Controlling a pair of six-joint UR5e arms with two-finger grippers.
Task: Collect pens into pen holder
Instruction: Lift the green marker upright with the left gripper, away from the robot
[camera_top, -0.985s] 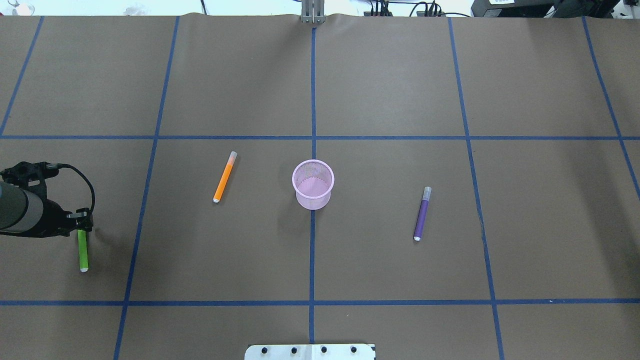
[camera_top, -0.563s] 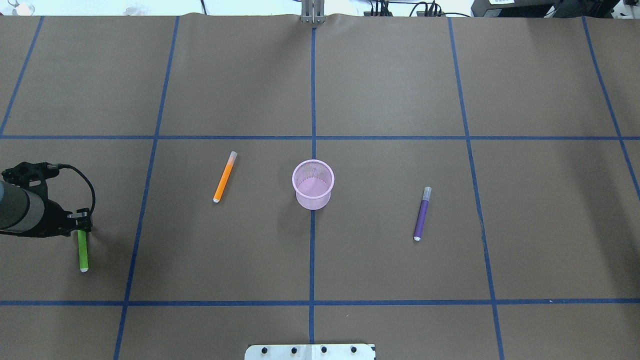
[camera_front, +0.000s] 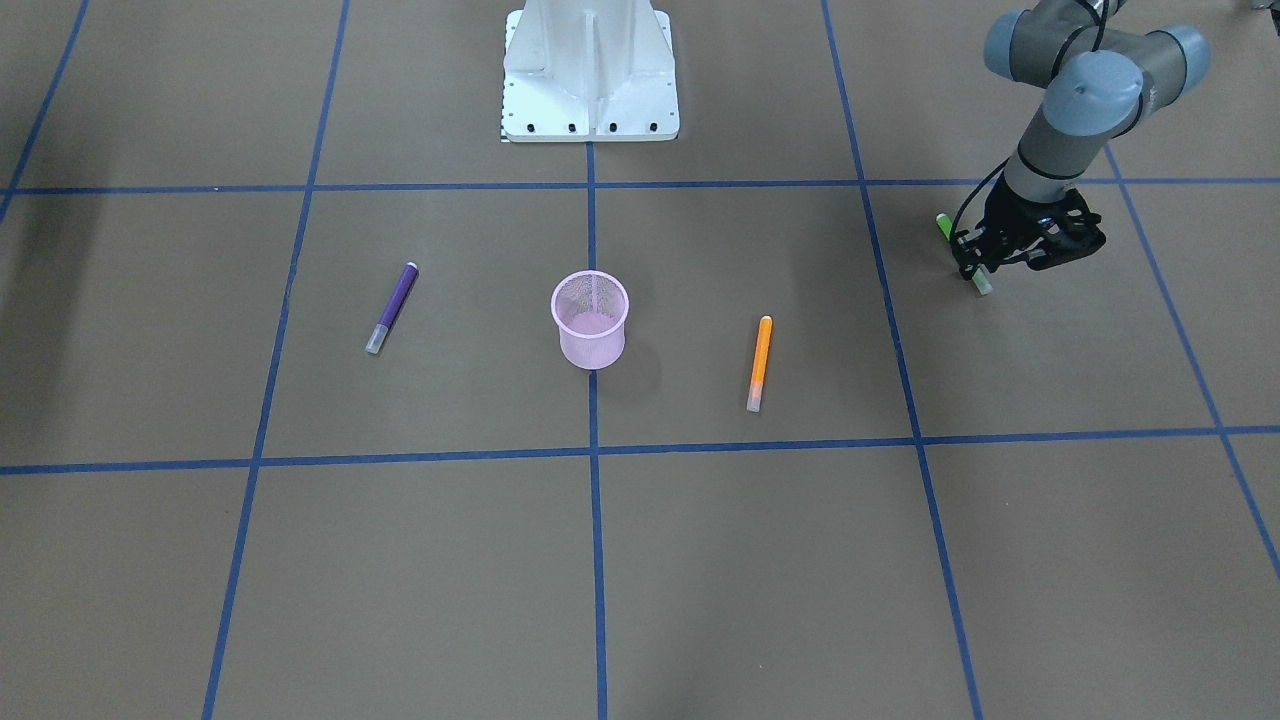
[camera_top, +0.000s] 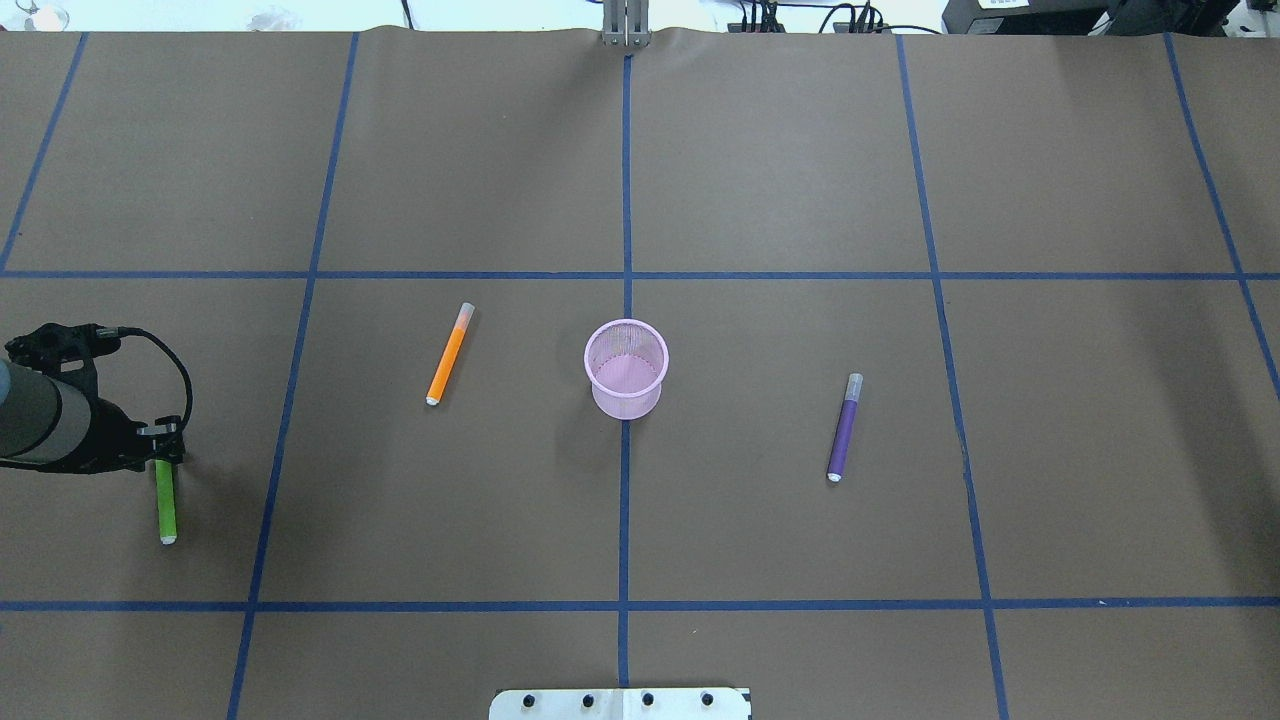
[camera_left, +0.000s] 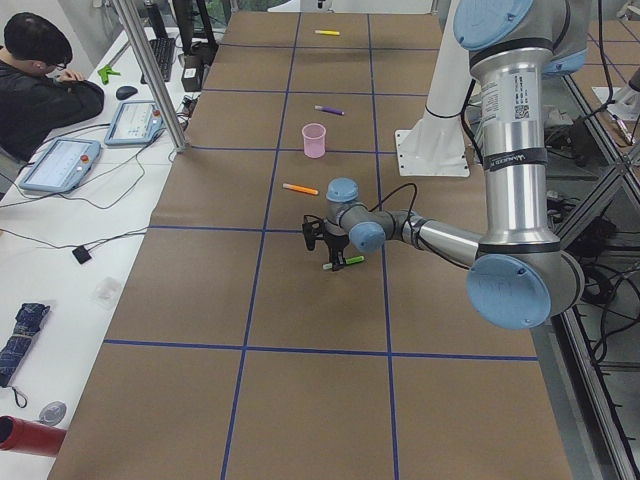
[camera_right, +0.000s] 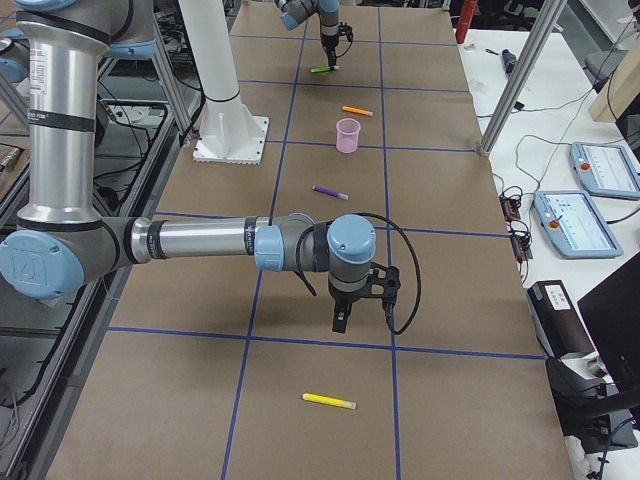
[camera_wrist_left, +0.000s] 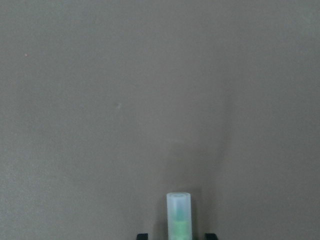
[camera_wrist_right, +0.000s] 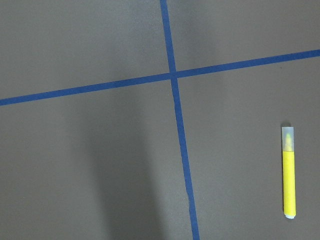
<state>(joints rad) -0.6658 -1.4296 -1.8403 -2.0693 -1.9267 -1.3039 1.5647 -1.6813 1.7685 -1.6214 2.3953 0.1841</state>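
While the green pen (camera_top: 166, 505) lies flat on the brown tabletop (camera_top: 760, 180) at the robot's far left, we see the left end effector (camera_top: 164, 456) set over its capped end. The pen's long axis runs toward and away from the robot, nearly parallel to the blue tape lines (camera_top: 288, 400). Its pale translucent cap points away from the base and its bright green barrel trails back toward it.

From the left wrist view, the cap sits centred between two dark fingertips (camera_wrist_left: 143, 235), with bare tabletop showing on either side. We judge the jaws spread and straddling the pen across its width, not yet pinching it. The coming move, as we read it, turns on that squareness: a close across the barrel, then a lift.

Well off to the robot's right, at the tabletop's middle, stands the pink mesh pen holder (camera_top: 626, 368), upright and with no pen in it. The orange pen (camera_top: 449, 354) lies between it and the left arm, and the purple pen (camera_top: 844, 428) lies beyond it.

At the opposite end, the right end effector (camera_right: 340, 318) hangs above the tabletop near the yellow pen (camera_wrist_right: 289, 172). Its fingers are spread.
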